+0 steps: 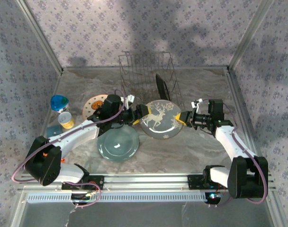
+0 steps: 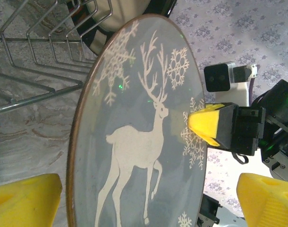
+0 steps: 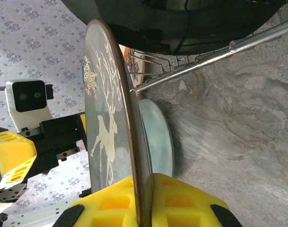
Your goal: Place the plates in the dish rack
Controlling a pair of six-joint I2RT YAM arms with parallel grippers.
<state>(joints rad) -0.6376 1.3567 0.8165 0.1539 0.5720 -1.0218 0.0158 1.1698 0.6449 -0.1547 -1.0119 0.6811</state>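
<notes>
The right gripper [image 1: 183, 118] is clamping the right rim of the grey-green deer plate [image 1: 159, 119], its yellow pads [image 3: 182, 203] pressing on both faces. It is holding the plate between the two grippers, just in front of the dish rack [image 1: 146, 71]. The left gripper [image 1: 142, 111] is standing wide open at the opposite rim. The black plate [image 1: 161, 87] is standing upright in the rack. The teal plate [image 1: 118, 143] is lying flat on the table [image 1: 201, 151].
</notes>
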